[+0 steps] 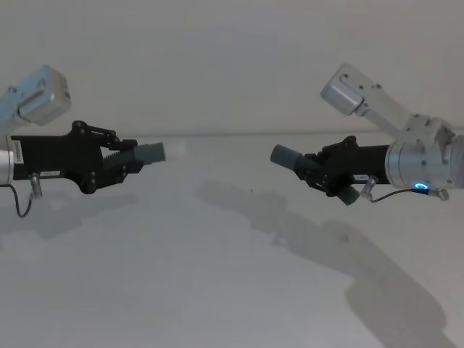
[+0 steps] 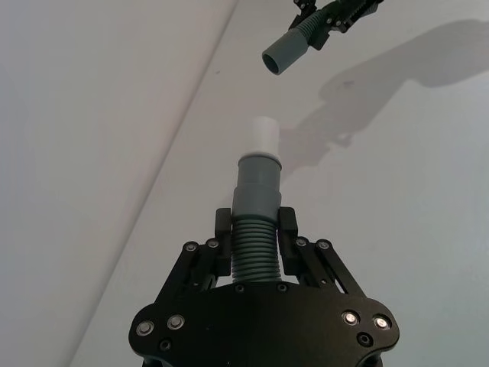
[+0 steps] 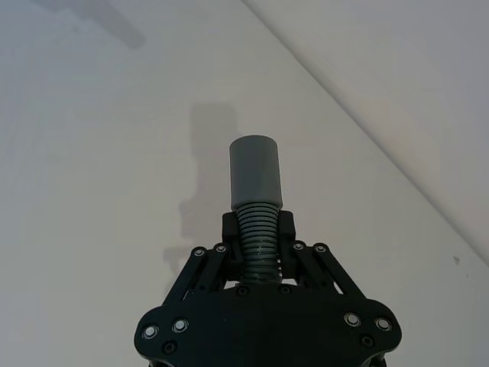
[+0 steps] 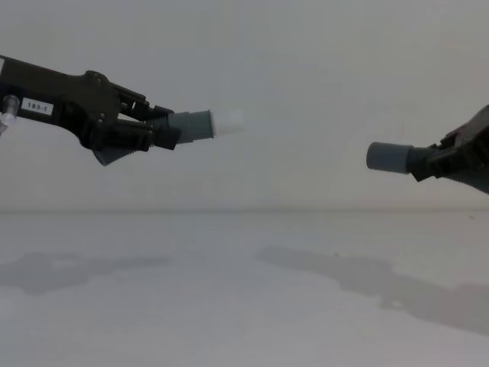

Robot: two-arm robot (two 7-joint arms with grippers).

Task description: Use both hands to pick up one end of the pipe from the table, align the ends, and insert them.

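Both hose pieces are off the table (image 1: 217, 304) and held in the air, facing each other across an open gap. Your left gripper (image 1: 136, 156) is clamped on the ribbed part of the left hose piece (image 2: 256, 248), just behind its grey cuff (image 2: 258, 187). That leaves the white tip (image 4: 230, 119) sticking out free in front. Your right gripper (image 1: 316, 165) is closed the same way on the ribs of the right hose piece (image 3: 258, 237), so the open socket (image 4: 389, 157) stays clear of the fingers.

That grip looks deliberate. Holding behind the cuffs leaves both mating ends bare, so nothing blocks the tip from sliding in. A hold this close to the ends should also keep the soft hose from bending much when you push.

The ends are not lined up yet. In the chest view the tip sits higher than the socket and points slightly upward. In the left wrist view the socket's mouth lies nearly on the line the tip points along, but its hose slants off to one side. There may also be some offset toward or away from the robot, though the views are too flat for me to be sure.

I judge that you are in the aligning step. Bring the two ends onto one line before you close the gap.
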